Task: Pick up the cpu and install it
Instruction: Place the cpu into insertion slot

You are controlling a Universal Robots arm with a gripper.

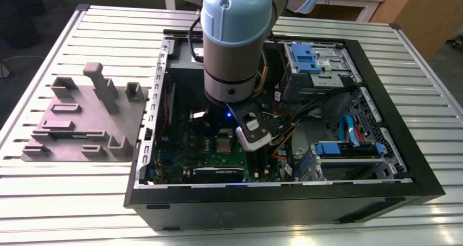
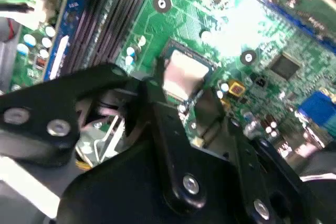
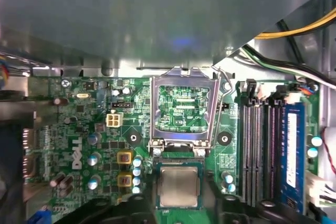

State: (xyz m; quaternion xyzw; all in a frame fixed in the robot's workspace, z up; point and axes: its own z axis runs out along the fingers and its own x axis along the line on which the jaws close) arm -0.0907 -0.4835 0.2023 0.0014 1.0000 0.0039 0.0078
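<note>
Metal, plastic and circuit board under the end effector (image 2: 173, 103)

The cpu (image 3: 179, 186) just beyond the end effector's matt black plastic links has a dull, smooth silvery metal top. The socket frame (image 3: 182, 109) standing past it is bright, shiny metal. The motherboard (image 3: 105, 145) around them is glossy green board. The surface (image 1: 65, 202) is ribbed pale metal with a satin sheen, and the arm (image 1: 235, 29) above shows smooth light-blue plastic.
</note>
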